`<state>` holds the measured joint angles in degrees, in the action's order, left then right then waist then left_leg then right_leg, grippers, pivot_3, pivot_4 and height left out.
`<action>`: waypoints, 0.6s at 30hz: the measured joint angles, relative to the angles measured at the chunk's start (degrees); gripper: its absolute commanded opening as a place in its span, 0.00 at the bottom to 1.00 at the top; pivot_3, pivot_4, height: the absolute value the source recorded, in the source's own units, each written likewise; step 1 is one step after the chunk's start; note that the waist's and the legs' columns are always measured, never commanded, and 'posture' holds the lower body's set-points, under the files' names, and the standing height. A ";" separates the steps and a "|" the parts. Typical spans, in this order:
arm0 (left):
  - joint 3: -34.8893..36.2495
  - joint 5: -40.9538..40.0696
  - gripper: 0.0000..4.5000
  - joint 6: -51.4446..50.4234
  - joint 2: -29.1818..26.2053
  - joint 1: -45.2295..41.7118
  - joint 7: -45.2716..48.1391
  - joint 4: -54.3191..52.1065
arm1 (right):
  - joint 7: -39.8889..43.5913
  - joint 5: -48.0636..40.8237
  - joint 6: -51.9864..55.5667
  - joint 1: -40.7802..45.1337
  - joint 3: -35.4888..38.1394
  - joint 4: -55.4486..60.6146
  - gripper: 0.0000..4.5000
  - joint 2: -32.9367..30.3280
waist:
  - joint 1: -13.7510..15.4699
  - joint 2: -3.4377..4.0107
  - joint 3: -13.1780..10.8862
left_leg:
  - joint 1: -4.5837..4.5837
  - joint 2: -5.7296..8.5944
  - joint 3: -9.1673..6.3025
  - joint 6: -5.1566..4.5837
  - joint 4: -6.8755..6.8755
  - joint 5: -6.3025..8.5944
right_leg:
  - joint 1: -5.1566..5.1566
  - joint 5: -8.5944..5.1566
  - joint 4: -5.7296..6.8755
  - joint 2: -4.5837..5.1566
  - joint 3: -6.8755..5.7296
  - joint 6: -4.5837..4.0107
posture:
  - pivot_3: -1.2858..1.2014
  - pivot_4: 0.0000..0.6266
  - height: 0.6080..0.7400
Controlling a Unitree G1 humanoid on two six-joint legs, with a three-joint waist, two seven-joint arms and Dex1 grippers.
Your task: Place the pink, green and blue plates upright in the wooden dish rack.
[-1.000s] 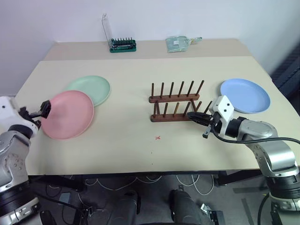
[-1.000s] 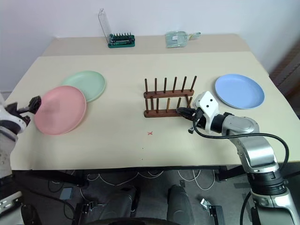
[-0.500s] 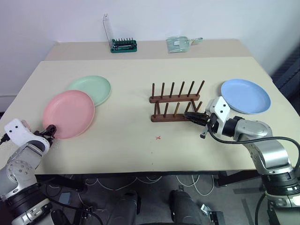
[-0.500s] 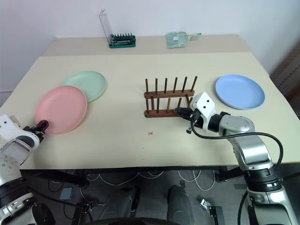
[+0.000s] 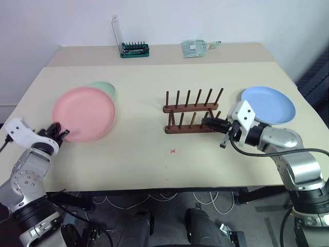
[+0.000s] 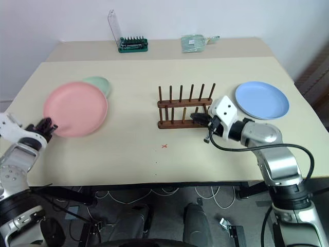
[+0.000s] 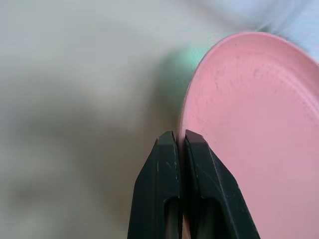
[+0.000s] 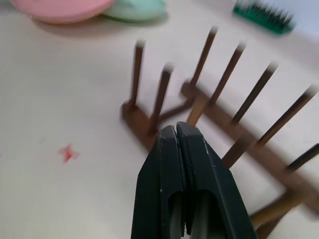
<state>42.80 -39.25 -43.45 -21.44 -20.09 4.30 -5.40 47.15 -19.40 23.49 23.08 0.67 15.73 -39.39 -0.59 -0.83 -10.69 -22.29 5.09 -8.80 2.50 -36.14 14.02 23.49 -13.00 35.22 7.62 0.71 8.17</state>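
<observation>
My left gripper (image 5: 57, 131) is shut on the near-left rim of the pink plate (image 5: 85, 113), which is raised at a tilt over the table. In the left wrist view the black fingers (image 7: 167, 164) pinch that rim of the pink plate (image 7: 249, 129). Behind it, mostly covered, lies the green plate (image 5: 104, 87). The wooden dish rack (image 5: 191, 109) stands at mid-table with nothing between its pegs. My right gripper (image 5: 206, 122) is shut on nothing, its tips at the right end of the rack's front rail. The blue plate (image 5: 268, 104) lies flat to the rack's right.
A green tool case with a clear raised lid (image 5: 133, 48) and a clear bag (image 5: 199, 47) sit on the table's back section. A small red mark (image 5: 173, 151) is on the tabletop in front of the rack. The table's near edge runs just below both arms.
My left gripper shut on the pink plate's rim, and the plate has risen and shifted right over the green plate. The right gripper rose slightly at the rack's end.
</observation>
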 measured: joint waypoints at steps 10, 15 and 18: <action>-18.91 5.97 0.00 0.64 -1.52 -13.89 -3.12 -7.10 | -2.05 18.45 -12.53 16.73 -15.88 -0.55 0.83 1.55 | -0.11 -0.05 -0.03 | -0.03 0.04 0.07 0.04 0.01 -0.02 | 0.05 0.01 -0.03 0.00 0.02 0.03 | 0.52 0.24 1.00; -22.22 6.05 0.00 0.17 0.76 -19.69 -4.30 -8.10 | -4.34 28.78 -23.27 20.45 -21.00 -9.05 0.83 4.27 | -0.44 -0.09 -0.05 | -0.04 0.02 0.12 0.39 0.04 -0.23 | 0.12 0.02 -0.01 -0.01 0.07 0.03 | 0.52 0.24 1.00; -24.22 5.46 0.00 -1.50 2.82 -21.87 -4.76 -8.97 | -6.52 34.62 -28.96 23.15 -22.95 -13.76 0.83 5.11 | -0.32 -0.11 -0.06 | -0.06 0.03 0.14 0.41 0.04 -0.25 | 0.14 0.02 -0.01 -0.01 0.10 0.04 | 0.52 0.24 1.00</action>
<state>18.58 -33.79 -44.95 -18.62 -41.96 -0.46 -14.37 40.63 15.22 -5.47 46.23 -22.29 1.97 -34.28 -0.91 -0.94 -10.75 -22.35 5.12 -8.67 2.91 -36.11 13.77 23.64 -12.98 35.21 7.61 0.81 8.21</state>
